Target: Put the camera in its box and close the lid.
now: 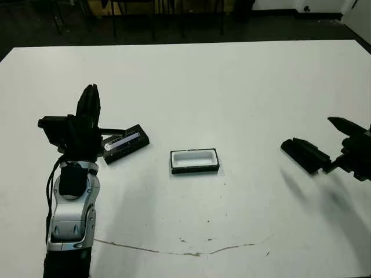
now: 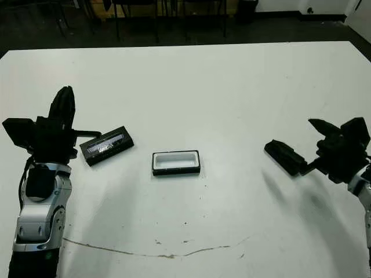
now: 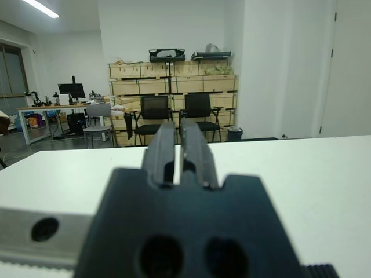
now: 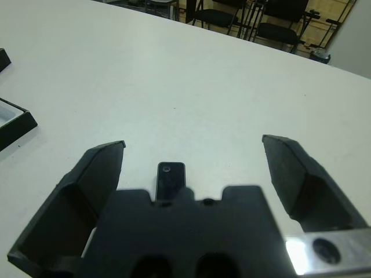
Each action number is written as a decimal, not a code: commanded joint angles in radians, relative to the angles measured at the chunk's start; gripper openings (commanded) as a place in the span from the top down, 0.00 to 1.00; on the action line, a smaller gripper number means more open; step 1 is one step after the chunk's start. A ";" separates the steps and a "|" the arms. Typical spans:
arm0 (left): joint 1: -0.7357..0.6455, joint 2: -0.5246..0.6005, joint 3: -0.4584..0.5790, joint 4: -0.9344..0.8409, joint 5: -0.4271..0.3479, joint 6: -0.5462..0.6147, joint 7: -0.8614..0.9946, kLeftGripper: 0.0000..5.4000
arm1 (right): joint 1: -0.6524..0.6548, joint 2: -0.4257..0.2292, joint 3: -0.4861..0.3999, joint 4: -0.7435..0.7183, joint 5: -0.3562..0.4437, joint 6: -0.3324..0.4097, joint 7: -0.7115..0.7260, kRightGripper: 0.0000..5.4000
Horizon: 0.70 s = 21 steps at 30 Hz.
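- Box point(image 1: 195, 161) as landmark: it sits open near the table's middle, white lining up, nothing inside it.
- Lid point(image 1: 123, 143) lies flat to the box's left, near it but apart, silvery strip up, angled.
- Camera point(image 2: 285, 157) lies well to the box's right, on the white table point(image 1: 232, 87), slanted; in the right wrist view its end point(image 4: 171, 178) shows between the fingers, close to the gripper body.
- Right gripper point(image 2: 316, 147), on the camera's far side from the box, has its fingers spread wide and holds nothing; whether a finger touches the camera I cannot tell.
- Left gripper point(image 1: 89, 107), beyond the lid from the box, points up with fingers nearly together and empty.
- Step in hand, as I judge it: the first one, picking up the camera; nothing is packed yet.
- Next move likely calls for centring the right fingers across the camera's narrow sides, closing, then carrying it over to the box with its long side matched to the tray's.
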 commanded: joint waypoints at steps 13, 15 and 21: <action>0.019 0.014 0.003 0.015 0.005 0.005 -0.001 1.00 | 0.042 -0.017 0.013 0.024 -0.025 -0.005 0.023 0.00; 0.018 0.013 0.003 0.017 0.007 0.001 0.001 1.00 | 0.046 -0.015 0.014 0.030 -0.022 -0.004 0.030 0.00; 0.019 0.013 0.002 0.013 0.008 0.007 0.002 1.00 | 0.054 0.002 0.014 0.063 -0.019 -0.022 0.042 0.00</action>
